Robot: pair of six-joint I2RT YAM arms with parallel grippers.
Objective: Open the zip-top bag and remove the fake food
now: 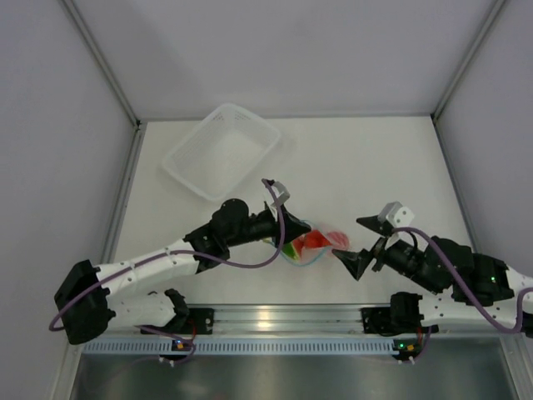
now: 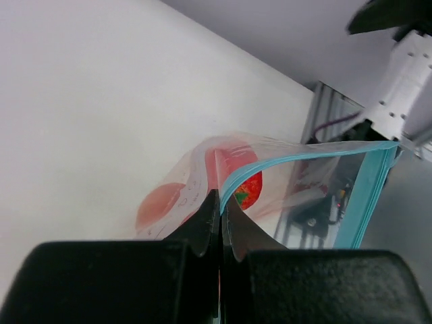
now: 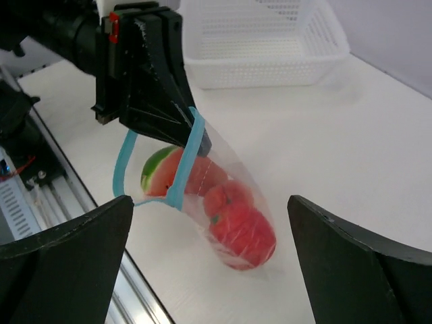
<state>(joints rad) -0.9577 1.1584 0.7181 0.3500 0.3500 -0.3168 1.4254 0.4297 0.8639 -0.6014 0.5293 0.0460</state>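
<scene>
Down by the near edge of the tabletop (image 1: pixel 375 167), right of centre, the right gripper (image 1: pixel 360 242) stands with jaws spread wide and nothing between them, aimed straight at the bag (image 3: pixel 233 196). Just beyond it the bag hangs from the left gripper (image 2: pixel 219 214), whose jaws are clamped hard on one lip of the blue strip (image 3: pixel 185 158). The mouth gapes in a loop toward the near edge, so the seal looks parted. The food (image 3: pixel 241 229) sits bunched at the low end, with a watermelon wedge (image 3: pixel 156 172) nearest the mouth and red pieces below it. Whether the bag's bottom touches the tabletop can't be told. The job now, by the look of it, is getting the pieces out. Best play: the left holds its pinch firm and high to pull the mouth taut, while the right comes in level for the free lip or the bag's bottom corner, closing on plastic only, not on a toy through the film. It's slippery, crinkly stuff, and a shallow bite may slide off. Further back, toward the far left corner, the basket (image 3: pixel 270 67) sits well apart.
</scene>
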